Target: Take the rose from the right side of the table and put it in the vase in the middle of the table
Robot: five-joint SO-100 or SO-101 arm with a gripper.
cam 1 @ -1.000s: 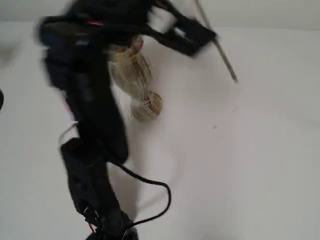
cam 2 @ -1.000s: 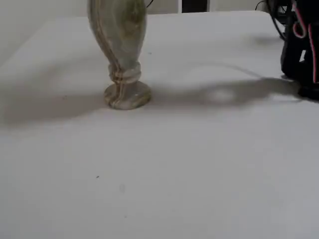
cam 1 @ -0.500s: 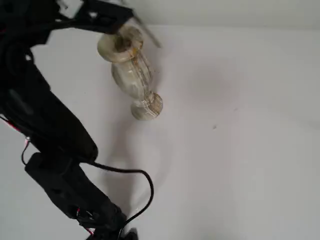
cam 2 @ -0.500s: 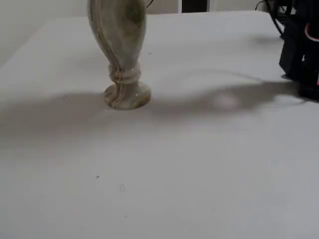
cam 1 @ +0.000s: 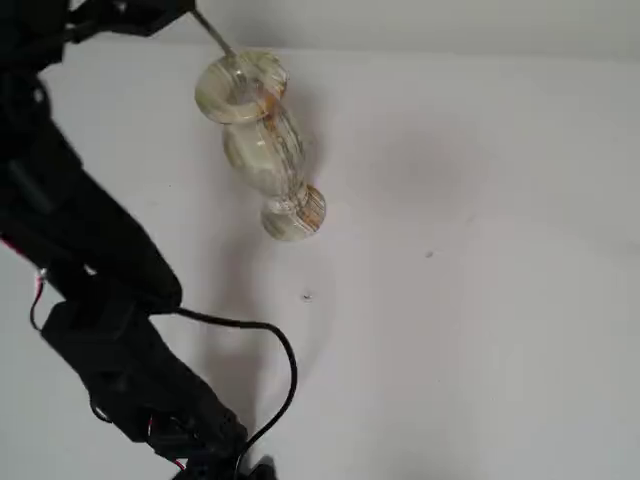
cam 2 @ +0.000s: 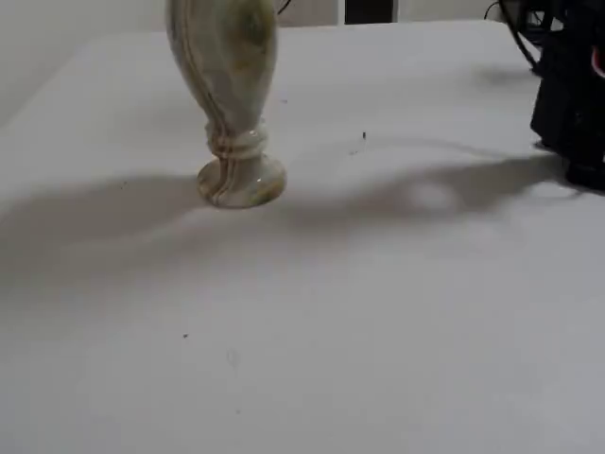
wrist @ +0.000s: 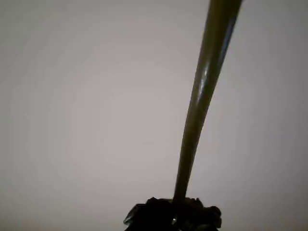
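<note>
a: how do the jaws stand?

b: in the wrist view the gripper (wrist: 173, 219) is clenched on the rose (wrist: 202, 96), its stem running up and away; the flower head isn't visible.

a: and the vase?

b: in a fixed view the vase (cam 1: 262, 140) stands upright on the table (cam 1: 480, 300), the stem tip at its mouth rim.

a: advice?

b: i'd centre the stem over the mouth, lower slowly, and release only once it's well inside, so the vase isn't nudged.

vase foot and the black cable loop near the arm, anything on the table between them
Nearly bare white table in the fixed view from above: between the cream marbled stone-look vase and the black cable lies only one tiny dark speck.
</note>
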